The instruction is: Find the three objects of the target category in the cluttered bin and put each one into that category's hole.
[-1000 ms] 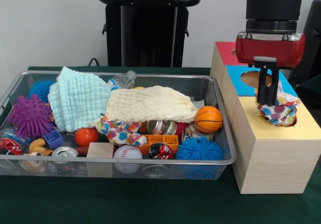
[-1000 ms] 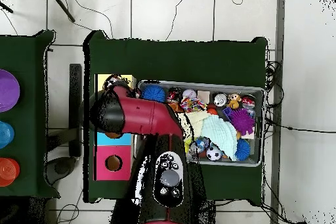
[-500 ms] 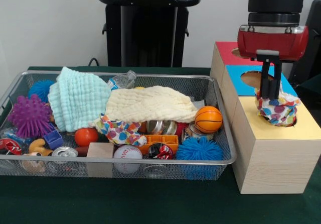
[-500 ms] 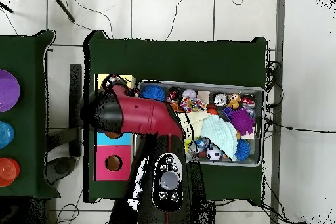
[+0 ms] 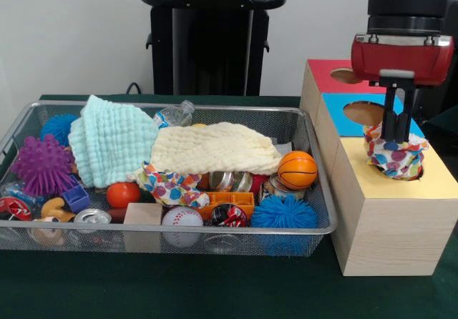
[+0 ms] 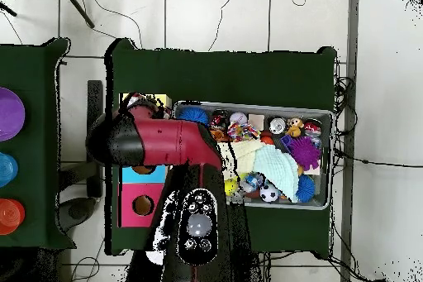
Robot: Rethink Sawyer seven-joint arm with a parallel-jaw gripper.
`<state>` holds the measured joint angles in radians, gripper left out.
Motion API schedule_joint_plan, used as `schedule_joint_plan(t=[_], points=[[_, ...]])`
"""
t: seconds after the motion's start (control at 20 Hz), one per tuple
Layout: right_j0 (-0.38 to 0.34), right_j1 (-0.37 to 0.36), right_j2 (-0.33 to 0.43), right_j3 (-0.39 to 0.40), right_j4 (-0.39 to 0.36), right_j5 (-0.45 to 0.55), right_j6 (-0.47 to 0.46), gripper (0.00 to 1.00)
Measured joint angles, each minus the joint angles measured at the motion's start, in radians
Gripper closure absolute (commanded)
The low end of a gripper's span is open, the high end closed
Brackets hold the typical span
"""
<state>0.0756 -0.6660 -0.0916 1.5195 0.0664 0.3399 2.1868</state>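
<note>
A polka-dot cloth (image 5: 396, 158) lies bunched over the hole in the yellow top (image 5: 433, 183) of the wooden box, partly sunk in. My gripper (image 5: 398, 139) hangs straight above it, tips at the cloth's upper folds, fingers (image 5: 390, 122) closed. In the wire bin (image 5: 215, 231) lie a mint cloth (image 5: 111, 144), a cream cloth (image 5: 211, 149) and a second polka-dot cloth (image 5: 168, 187). In the overhead view the red arm (image 6: 165, 142) covers the gripper, and the mint cloth (image 6: 277, 167) shows in the bin (image 6: 324, 115).
The box also has a blue top (image 5: 336, 115) and a red top (image 5: 322, 72), each with a hole. In the bin are a small basketball (image 5: 297, 170), a baseball (image 5: 182, 217), a purple spiky ball (image 5: 41, 165), a blue spiky ball (image 5: 284, 212), cans and a wooden block (image 5: 143, 214).
The gripper has risen a little and shifted right over the yellow hole. The polka-dot cloth has stayed where it lay on the hole.
</note>
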Motion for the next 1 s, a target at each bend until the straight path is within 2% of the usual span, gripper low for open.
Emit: schedule_joint_plan(t=[0.25,0.5,0.7,0.75,0.8,0.9,1.0], points=[[-0.009,0.000,0.003,-0.013,-0.041,-0.017,0.000,1.00],[-0.021,0.002,0.004,-0.013,-0.063,-0.101,0.000,1.00],[-0.038,-0.001,0.016,-0.014,-0.063,-0.094,0.000,1.00],[-0.047,-0.001,0.021,-0.014,-0.062,-0.070,0.000,1.00],[-0.063,-0.001,0.032,-0.017,-0.059,-0.003,0.000,1.00],[-0.071,-0.001,0.038,-0.017,-0.058,0.031,0.000,1.00],[-0.100,-0.001,0.061,-0.021,-0.049,0.170,0.000,1.00]])
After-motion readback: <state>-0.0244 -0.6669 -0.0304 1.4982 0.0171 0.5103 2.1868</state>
